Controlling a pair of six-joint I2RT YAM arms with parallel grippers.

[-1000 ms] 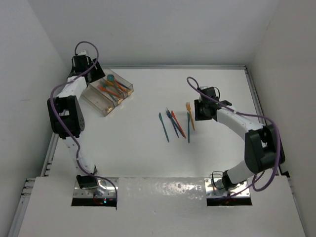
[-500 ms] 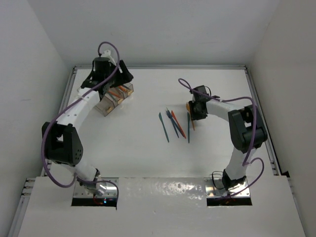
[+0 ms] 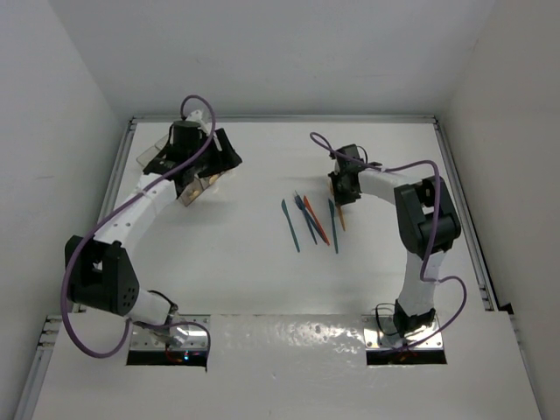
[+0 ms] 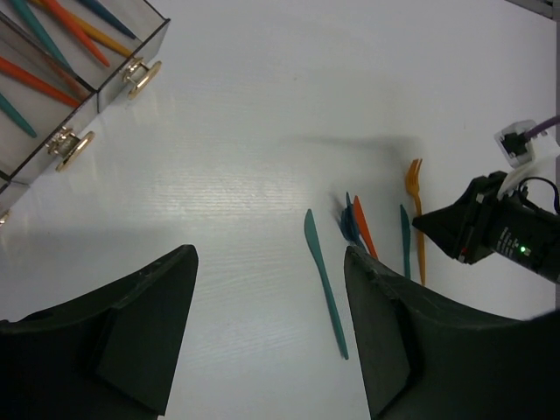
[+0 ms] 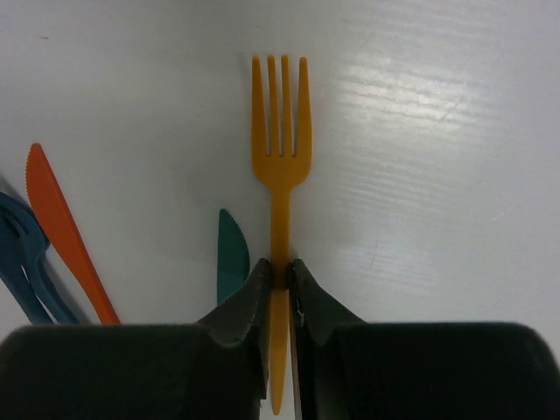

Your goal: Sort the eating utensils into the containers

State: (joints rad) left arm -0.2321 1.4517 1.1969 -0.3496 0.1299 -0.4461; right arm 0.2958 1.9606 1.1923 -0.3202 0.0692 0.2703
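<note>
My right gripper [image 5: 280,276] is shut on the handle of an orange fork [image 5: 280,157] that lies on the table; it also shows in the top view [image 3: 344,185]. Beside the fork lie a teal knife [image 5: 232,258], an orange-red knife [image 5: 61,227] and a blue fork [image 5: 22,254]. Another teal knife [image 3: 290,225] lies furthest left in that group. My left gripper [image 4: 271,332] is open and empty, above the table beside the clear tray [image 4: 105,87]. The tray holds several teal and orange utensils. In the top view the left arm hides most of the tray [image 3: 150,156].
White walls close the table at the back and both sides. A raised rail runs along the left edge [image 3: 109,201] and the right edge [image 3: 455,192]. Purple cables loop off both arms.
My left arm has swung from behind the tray's left end to over it, facing the middle of the table. My right gripper has moved up to the orange fork and shut on its handle.
</note>
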